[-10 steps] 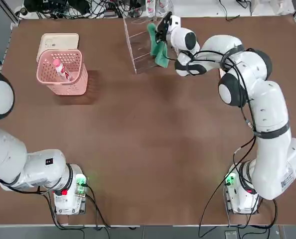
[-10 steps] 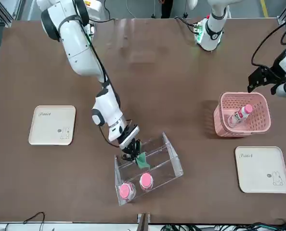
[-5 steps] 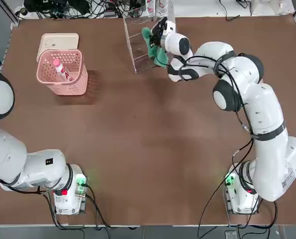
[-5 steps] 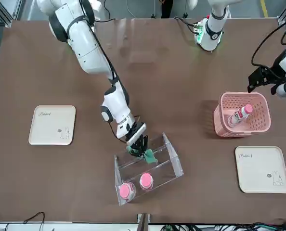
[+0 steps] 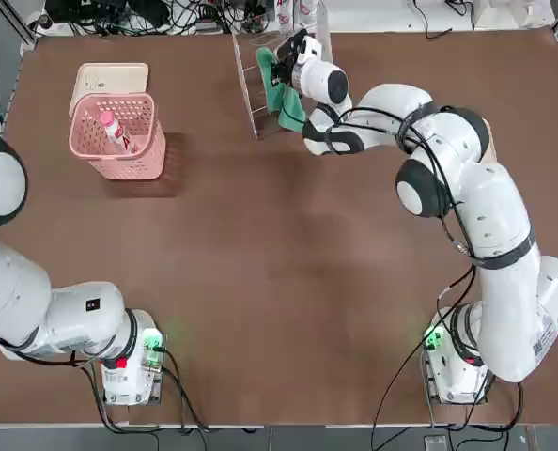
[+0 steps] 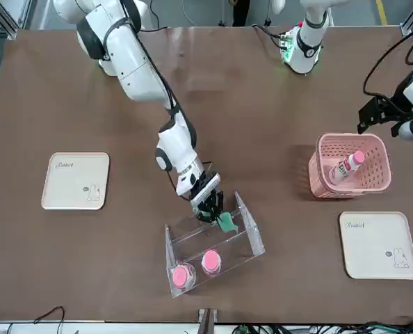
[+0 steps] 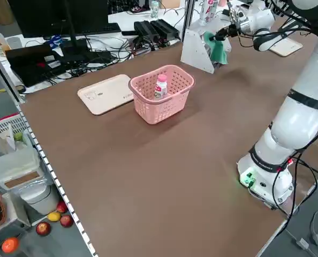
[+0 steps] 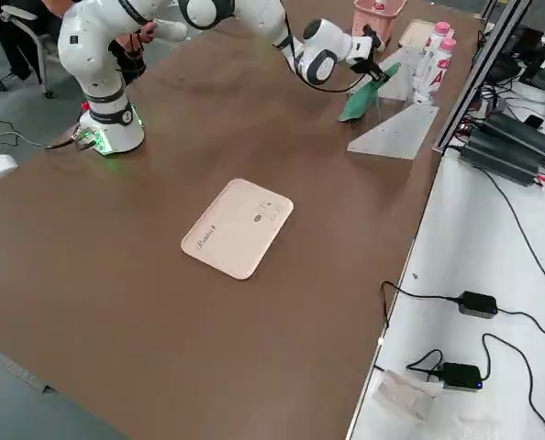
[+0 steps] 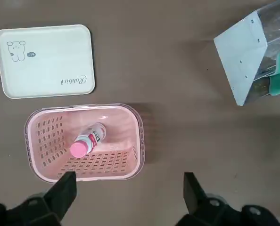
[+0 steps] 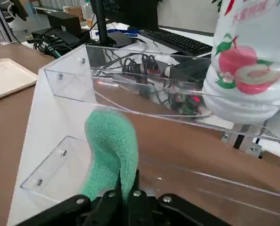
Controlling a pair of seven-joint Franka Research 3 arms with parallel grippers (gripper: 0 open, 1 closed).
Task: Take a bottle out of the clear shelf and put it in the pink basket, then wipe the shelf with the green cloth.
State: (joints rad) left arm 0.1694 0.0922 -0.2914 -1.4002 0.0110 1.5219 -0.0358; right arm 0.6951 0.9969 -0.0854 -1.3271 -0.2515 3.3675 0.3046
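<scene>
My right gripper is shut on the green cloth and reaches into the clear shelf at the table's far side. The cloth hangs from the gripper's tips against a lower tier, near the shelf's side panel. Two pink-capped bottles stand in the shelf's back tier. One bottle lies tilted inside the pink basket. My left gripper hovers open above that basket, holding nothing.
A cream tray lies just behind the basket. A second cream tray sits on the robot's right side of the table. Cables and keyboards crowd the bench beyond the table's far edge.
My right gripper has swept the cloth across the shelf toward the robot's left, ending near the side panel. The left arm, basket and bottles have not moved.
</scene>
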